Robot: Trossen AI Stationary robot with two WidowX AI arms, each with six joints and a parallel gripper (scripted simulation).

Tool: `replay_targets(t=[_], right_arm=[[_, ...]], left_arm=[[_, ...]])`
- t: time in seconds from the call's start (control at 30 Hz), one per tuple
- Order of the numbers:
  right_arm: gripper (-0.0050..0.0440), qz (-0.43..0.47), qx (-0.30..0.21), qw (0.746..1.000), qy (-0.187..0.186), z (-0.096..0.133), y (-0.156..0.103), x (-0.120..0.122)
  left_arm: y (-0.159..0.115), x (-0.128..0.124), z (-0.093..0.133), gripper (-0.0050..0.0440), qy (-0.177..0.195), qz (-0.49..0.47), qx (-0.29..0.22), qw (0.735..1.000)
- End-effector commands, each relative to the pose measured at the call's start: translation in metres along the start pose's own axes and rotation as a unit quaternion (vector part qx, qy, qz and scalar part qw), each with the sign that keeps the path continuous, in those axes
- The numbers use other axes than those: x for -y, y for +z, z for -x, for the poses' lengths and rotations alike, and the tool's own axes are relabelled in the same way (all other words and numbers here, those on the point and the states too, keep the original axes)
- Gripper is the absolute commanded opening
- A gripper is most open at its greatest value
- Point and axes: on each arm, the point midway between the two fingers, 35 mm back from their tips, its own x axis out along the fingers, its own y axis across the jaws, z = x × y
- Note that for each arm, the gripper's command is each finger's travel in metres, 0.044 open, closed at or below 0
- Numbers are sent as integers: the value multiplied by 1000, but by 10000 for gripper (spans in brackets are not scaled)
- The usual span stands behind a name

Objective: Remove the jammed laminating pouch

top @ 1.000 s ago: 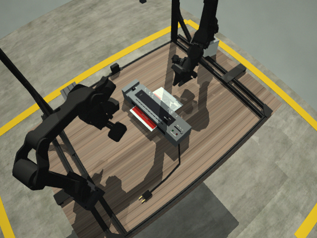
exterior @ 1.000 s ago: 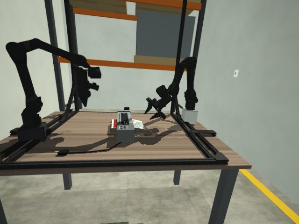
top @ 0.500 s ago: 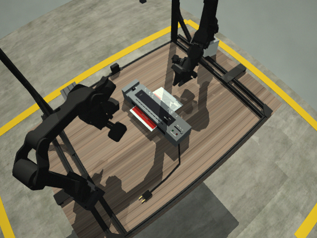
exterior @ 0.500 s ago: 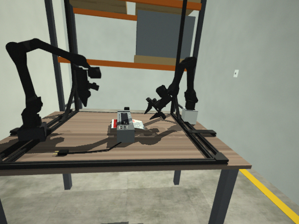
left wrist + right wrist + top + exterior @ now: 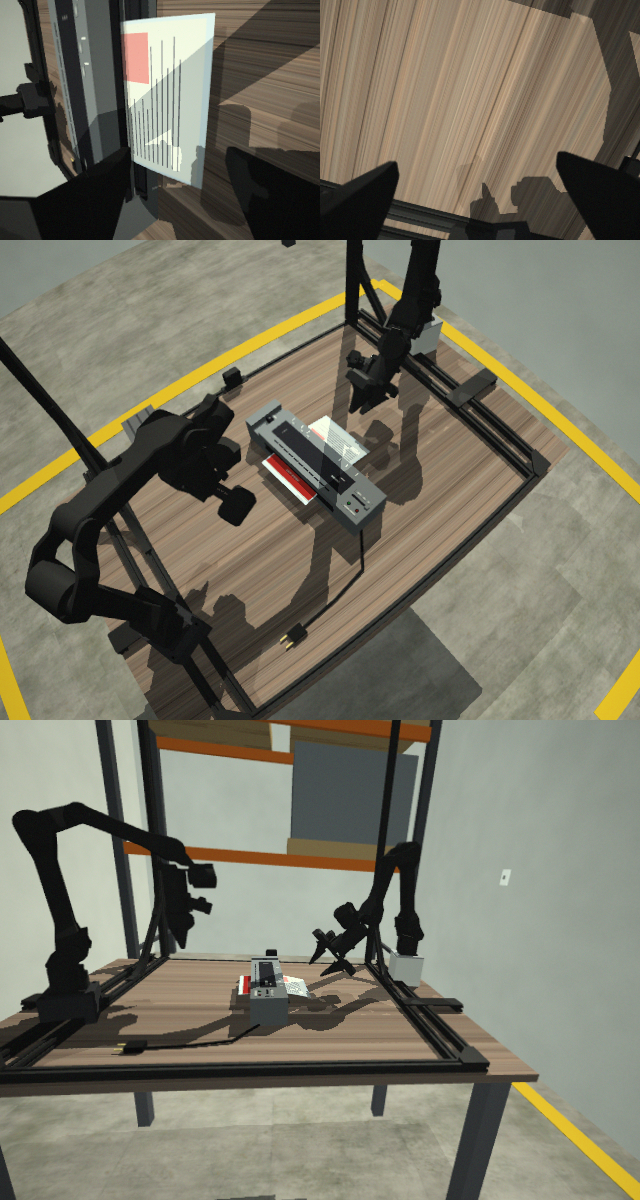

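Observation:
The grey laminator (image 5: 315,459) (image 5: 268,1011) (image 5: 102,80) stands upright on the table. The pouch (image 5: 348,449) (image 5: 296,987) (image 5: 192,90) runs through it: a printed white end sticks out on the left arm's side, a red-and-white end on the other; the middle is hidden. My left gripper (image 5: 357,412) (image 5: 316,969) (image 5: 178,154) is open and empty, beyond and above the printed end. My right gripper (image 5: 181,947) (image 5: 478,163) is open and empty, high above the table on the red end's side. Which control is the RELEASE key cannot be read.
The power cord (image 5: 362,550) (image 5: 191,1044) leaves the laminator's lamp-panel end and bends across the table to its plug (image 5: 296,633) (image 5: 135,1046) on the right arm's side. Black rails (image 5: 398,684) (image 5: 248,1070) border the table. A pale box (image 5: 427,338) (image 5: 406,969) stands by the left arm's base.

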Motion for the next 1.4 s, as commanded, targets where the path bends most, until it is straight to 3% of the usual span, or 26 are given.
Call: replay_targets(t=[0.0,1.13,1.37], right_arm=[[440,0,9,1000,1,4,2,0],[440,0,9,1000,1,4,2,0],[440,0,9,1000,1,4,2,0]], left_arm=[[0,0,1,265,2,-2,1,1000],[0,0,1,265,2,-2,1,1000],[-1,-20,18,265,5,-2,-1,1000]])
